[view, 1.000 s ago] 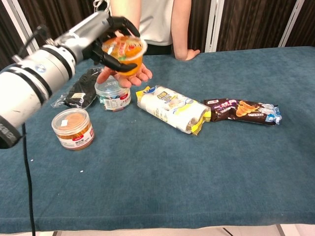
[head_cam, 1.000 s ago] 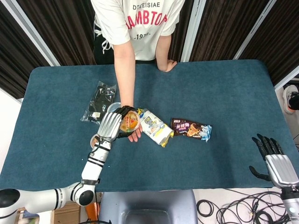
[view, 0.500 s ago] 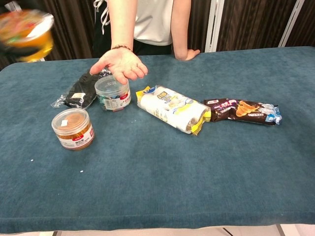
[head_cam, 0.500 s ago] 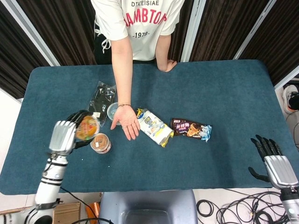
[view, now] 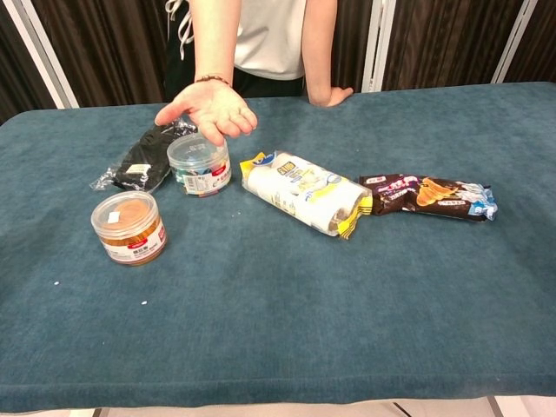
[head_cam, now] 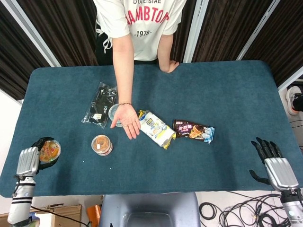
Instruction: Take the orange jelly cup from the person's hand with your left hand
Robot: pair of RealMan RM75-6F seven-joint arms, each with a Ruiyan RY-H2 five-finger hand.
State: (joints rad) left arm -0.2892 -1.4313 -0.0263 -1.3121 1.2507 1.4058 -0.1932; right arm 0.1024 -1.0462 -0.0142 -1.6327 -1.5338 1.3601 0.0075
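Note:
My left hand (head_cam: 29, 161) is at the table's near-left corner in the head view and grips the orange jelly cup (head_cam: 49, 151), its printed lid facing up. The person's hand (head_cam: 126, 121) lies palm up and bare over the middle-left of the table; it also shows in the chest view as the person's hand (view: 207, 109). My right hand (head_cam: 274, 163) hangs off the near-right edge with its fingers spread and nothing in them. Neither of my hands shows in the chest view.
An orange-lidded tub (view: 129, 228), a clear round tub (view: 199, 163) and a black packet (view: 141, 160) sit at the left. A white-and-yellow snack bag (view: 304, 193) and a dark wrapped bar (view: 427, 197) lie in the middle. The person's other hand (head_cam: 169, 65) rests on the far edge.
My left hand has carried the jelly cup away from the person's palm, back to the near-left corner of the table. The person's hand stays open; my right hand is nearly unmoved.

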